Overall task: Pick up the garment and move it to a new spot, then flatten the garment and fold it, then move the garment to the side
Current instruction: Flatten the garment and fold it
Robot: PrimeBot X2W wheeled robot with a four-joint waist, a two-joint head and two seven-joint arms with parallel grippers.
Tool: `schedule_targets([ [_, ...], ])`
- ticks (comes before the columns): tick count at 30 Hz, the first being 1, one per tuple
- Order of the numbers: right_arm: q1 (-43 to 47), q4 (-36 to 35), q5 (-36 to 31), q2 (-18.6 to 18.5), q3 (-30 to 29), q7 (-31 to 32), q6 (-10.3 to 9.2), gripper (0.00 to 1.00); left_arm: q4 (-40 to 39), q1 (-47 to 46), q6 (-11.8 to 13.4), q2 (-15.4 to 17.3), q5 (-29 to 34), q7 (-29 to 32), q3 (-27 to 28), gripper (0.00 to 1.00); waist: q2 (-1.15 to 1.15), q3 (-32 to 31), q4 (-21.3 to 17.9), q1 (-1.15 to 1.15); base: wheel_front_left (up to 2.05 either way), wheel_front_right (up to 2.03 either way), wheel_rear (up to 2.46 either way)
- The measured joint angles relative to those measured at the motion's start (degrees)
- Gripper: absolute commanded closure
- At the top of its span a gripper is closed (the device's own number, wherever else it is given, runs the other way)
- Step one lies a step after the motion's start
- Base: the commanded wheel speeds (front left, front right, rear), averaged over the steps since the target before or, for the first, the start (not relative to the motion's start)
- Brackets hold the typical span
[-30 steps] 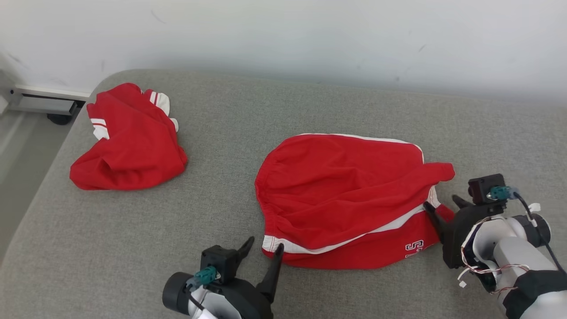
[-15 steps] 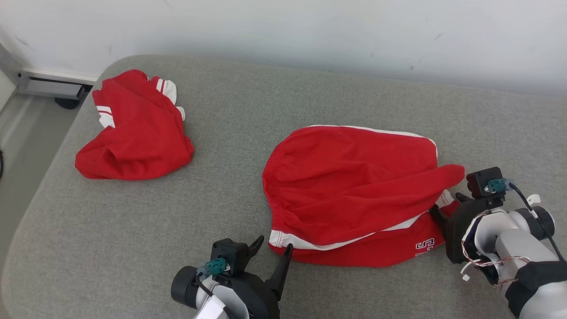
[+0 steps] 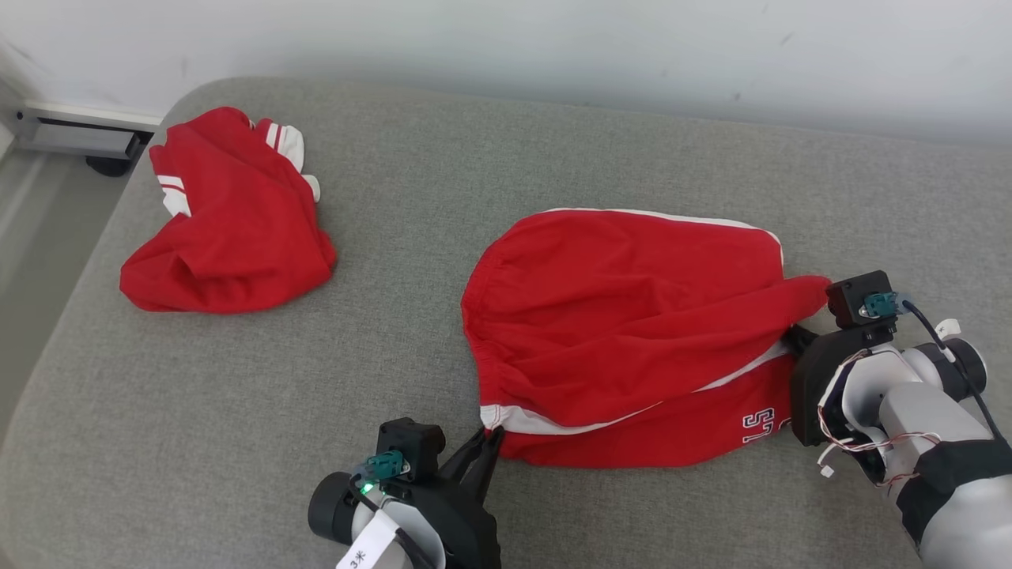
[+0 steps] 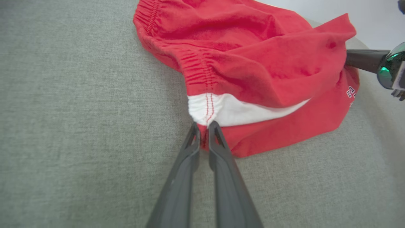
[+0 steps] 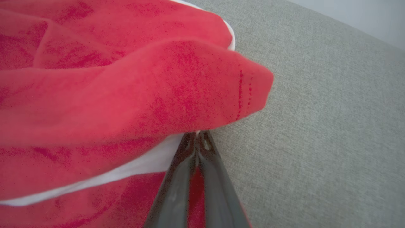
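Fingers (image 4: 186, 164) of both grippers close on opposite ends of the red shorts (image 3: 624, 316), which lie on a grey cushion (image 3: 395, 237).

At far left, a second red garment (image 3: 229, 229) lies crumpled, well apart. The left gripper (image 3: 492, 433) pinches the shorts' white-banded near corner. Their long axis runs left to right, elastic waistband leftward and leg end rightward. There the right gripper (image 5: 196, 134) is clamped on fabric beneath a folded flap.

I log a second red garment (image 3: 225, 221), crumpled, near the far left corner of the grey cushion (image 3: 395, 356). Beyond it, a metal rail (image 3: 75, 134) against the white wall (image 3: 506, 39).
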Motion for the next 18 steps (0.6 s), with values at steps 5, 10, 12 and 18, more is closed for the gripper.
schedule_targets([
  [5, 0.3, 0.5, 0.2, -0.3, -0.5, -2.1, 0.00, 1.00, 1.6, -0.8, 0.6, 0.0, 0.5, -1.5, 0.5, 1.00, 0.00, -0.8, -0.4, 0.00, 0.00, 0.00, 0.00],
  [10, 2.1, -0.2, 3.4, -0.2, -3.3, -6.0, 0.01, 1.00, 1.1, -0.6, 1.6, 0.9, 0.6, -3.7, 2.2, 1.00, 0.00, -2.5, -0.7, 0.00, 0.00, 0.00, 0.00],
  [12, 3.4, -1.3, 4.4, -0.1, -4.0, -7.4, 0.01, 1.00, 0.5, -0.5, 1.6, 1.9, 0.6, -4.4, 2.8, 1.00, 0.00, -3.2, -0.9, 0.00, 0.00, 0.00, 0.00],
  [18, 4.5, -6.2, 5.5, 0.3, -2.9, -10.0, 0.01, 1.00, -2.0, 1.4, 2.2, 4.4, 0.7, -5.0, 3.4, 1.00, -0.01, -5.1, -2.4, 0.00, 0.00, 0.00, 0.00],
])
